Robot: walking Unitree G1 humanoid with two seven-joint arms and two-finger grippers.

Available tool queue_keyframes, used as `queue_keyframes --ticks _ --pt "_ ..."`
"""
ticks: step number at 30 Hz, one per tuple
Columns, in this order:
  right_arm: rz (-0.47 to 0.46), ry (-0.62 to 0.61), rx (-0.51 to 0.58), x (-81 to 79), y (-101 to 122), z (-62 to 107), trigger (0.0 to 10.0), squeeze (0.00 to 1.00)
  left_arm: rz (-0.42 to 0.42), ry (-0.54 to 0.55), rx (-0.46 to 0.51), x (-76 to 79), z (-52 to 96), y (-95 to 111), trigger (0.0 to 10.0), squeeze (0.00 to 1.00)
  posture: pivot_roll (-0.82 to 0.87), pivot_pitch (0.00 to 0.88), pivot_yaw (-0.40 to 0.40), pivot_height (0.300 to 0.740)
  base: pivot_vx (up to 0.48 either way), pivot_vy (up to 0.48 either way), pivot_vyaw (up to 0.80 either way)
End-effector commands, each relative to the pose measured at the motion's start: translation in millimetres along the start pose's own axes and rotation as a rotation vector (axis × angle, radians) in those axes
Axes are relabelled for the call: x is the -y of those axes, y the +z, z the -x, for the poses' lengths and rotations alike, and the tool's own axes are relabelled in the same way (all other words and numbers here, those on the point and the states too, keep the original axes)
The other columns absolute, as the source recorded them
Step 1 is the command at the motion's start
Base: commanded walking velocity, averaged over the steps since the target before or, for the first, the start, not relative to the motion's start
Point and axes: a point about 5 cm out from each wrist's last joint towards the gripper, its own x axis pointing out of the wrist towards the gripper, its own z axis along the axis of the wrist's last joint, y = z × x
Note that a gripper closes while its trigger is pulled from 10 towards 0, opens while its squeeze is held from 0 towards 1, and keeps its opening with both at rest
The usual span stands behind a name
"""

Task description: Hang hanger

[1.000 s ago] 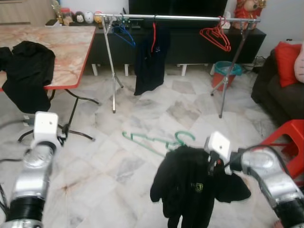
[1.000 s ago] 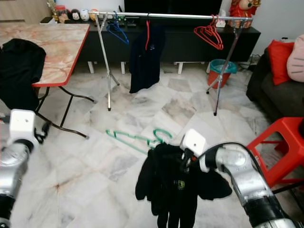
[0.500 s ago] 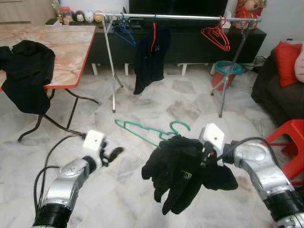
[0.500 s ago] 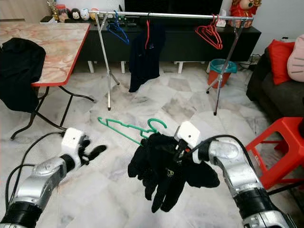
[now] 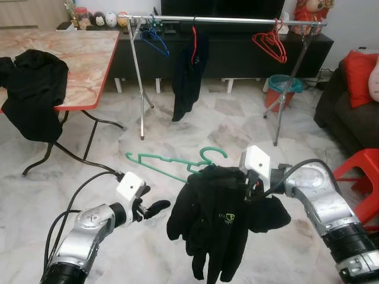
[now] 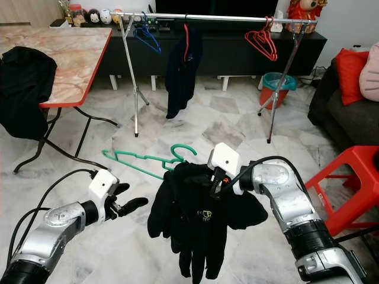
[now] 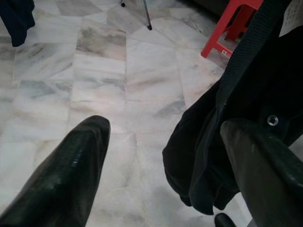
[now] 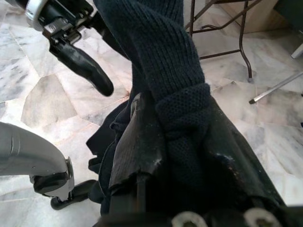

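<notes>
A black garment hangs on a green hanger, whose bar and hook stick out to the left above it. My right gripper is shut on the garment's top, holding it above the floor; the knit cloth shows clamped in the right wrist view. My left gripper is open, just left of the garment and apart from it. Both of its fingers and the garment's edge show in the left wrist view. The silver clothes rail stands at the back.
On the rail hang a blue hanger, a dark garment on a red hanger and red hangers. A marble-top table with black clothing is at the left. A red stool, sofa and teal bin are at the right.
My left arm has swung to the right and its gripper has closed in on the garment's left side. My right gripper has carried the garment and hanger a little leftward.
</notes>
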Motion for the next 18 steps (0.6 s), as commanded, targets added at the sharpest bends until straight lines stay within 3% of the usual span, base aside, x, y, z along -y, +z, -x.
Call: queue_keyframes --ticks 1,7,9,13,18 --pt "0.051 0.019 0.039 1.4 17.8 -3.2 0.0 0.00 -0.017 0.000 -0.013 -0.2 -2.6 -1.7 10.0 0.00 -0.03 0.000 -0.013 0.740 0.000 0.000 0.00" --pt "0.068 0.044 0.039 -0.3 21.0 -6.9 0.0 0.00 0.045 -0.090 -0.031 6.9 -3.5 -7.2 10.0 0.00 -0.03 0.000 -0.015 0.740 0.000 0.000 0.00" --pt "0.067 0.042 0.041 0.5 21.9 -7.3 0.0 0.00 0.039 -0.080 -0.040 6.2 -3.7 -9.4 10.0 0.00 -0.03 0.000 -0.016 0.740 0.000 0.000 0.00" --pt "0.053 0.029 0.078 1.1 28.2 -12.2 0.0 0.00 0.108 -0.067 -0.028 6.4 -4.2 -15.0 10.0 0.00 -0.04 0.000 -0.014 0.740 0.000 0.000 0.00" --pt "0.063 0.038 0.094 0.2 33.8 -17.2 0.0 0.00 0.107 -0.071 -0.037 8.9 -5.8 -19.0 10.0 0.00 -0.04 0.000 -0.014 0.740 0.000 0.000 0.00"
